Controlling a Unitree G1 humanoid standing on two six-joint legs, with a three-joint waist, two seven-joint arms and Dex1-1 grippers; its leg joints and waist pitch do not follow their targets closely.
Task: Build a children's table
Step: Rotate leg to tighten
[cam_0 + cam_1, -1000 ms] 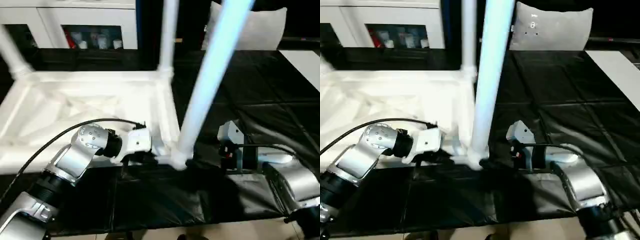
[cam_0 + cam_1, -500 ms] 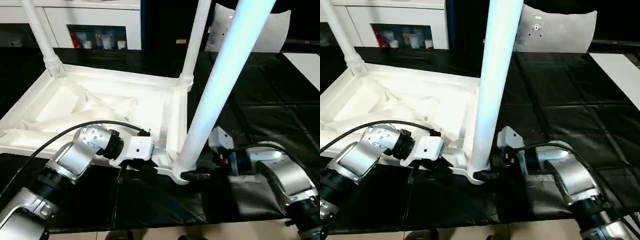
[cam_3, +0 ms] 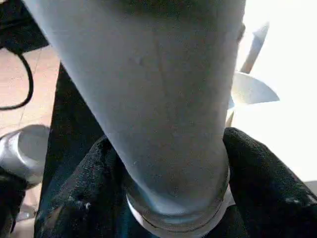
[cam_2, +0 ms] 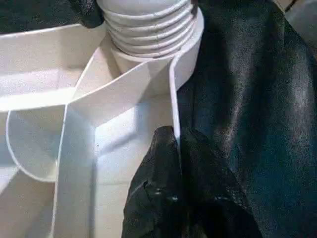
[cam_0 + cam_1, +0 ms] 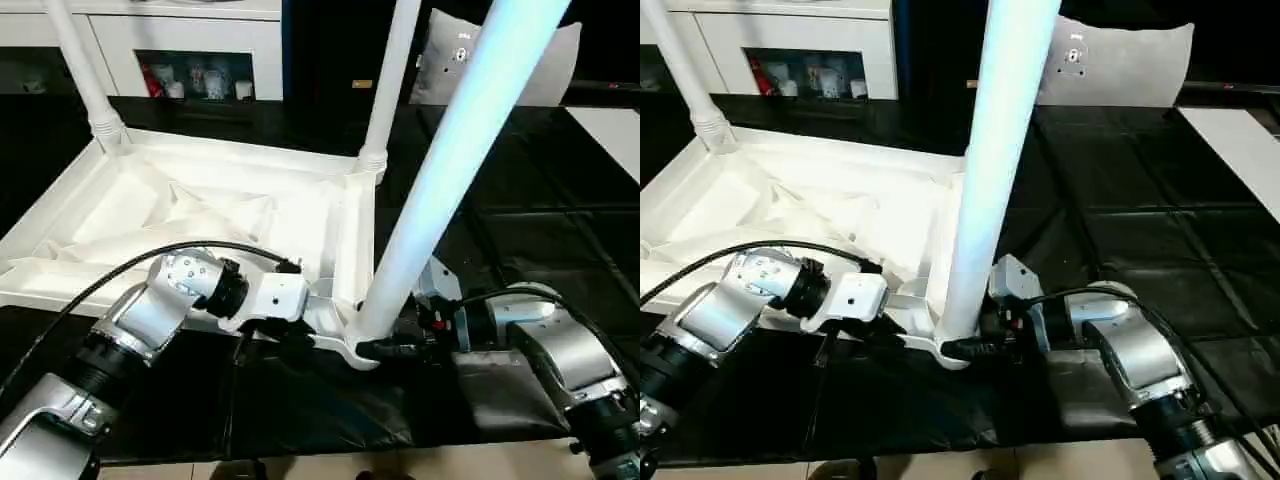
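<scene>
White table top point(image 5: 190, 215) rim in left pincer point(image 4: 177, 148), black cloth point(image 5: 520, 210) beside.

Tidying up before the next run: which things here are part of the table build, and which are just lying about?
Part of the build:
tabletop
near leg
two far legs

Lying about:
cabinet
pillow
black sheet
</scene>
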